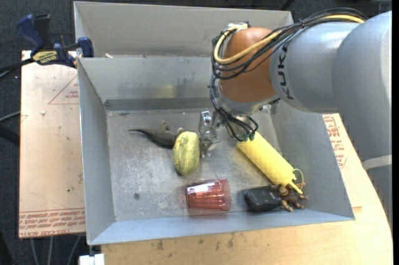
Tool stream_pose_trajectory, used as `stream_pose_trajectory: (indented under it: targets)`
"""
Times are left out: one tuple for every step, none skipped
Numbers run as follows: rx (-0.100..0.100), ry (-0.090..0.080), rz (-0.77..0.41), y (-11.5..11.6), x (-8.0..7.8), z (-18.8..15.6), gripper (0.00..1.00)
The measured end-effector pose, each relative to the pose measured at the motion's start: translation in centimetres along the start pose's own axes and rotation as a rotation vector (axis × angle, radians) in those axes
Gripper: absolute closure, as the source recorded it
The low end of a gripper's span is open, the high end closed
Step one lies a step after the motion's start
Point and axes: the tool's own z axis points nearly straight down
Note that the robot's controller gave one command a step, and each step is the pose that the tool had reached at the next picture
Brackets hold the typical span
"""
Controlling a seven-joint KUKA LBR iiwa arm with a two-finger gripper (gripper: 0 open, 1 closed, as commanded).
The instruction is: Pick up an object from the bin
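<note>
My gripper [207, 133] hangs low in the middle of the bin, under the orange wrist cover. It is just right of a yellow-green oval fruit-like thing [186, 153], close to or touching its upper right end. A dark toy lizard [153, 133] lies to the left of that fruit, tail pointing left. A long yellow cylinder [267, 159] lies slanted to the gripper's right, apart from it.
Near the front wall lie a red see-through cup [207, 196], a black lump [262, 199] and a small brown piece [293, 196] at the cylinder's lower end. The arm and its cables cover the bin's right rear part. The bin's front left floor is nearly bare.
</note>
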Motion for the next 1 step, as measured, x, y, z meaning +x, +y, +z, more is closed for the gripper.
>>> stream_pose_trajectory:
  targets:
    - [0.000,0.000,0.000,0.00,0.00,0.00,0.00]
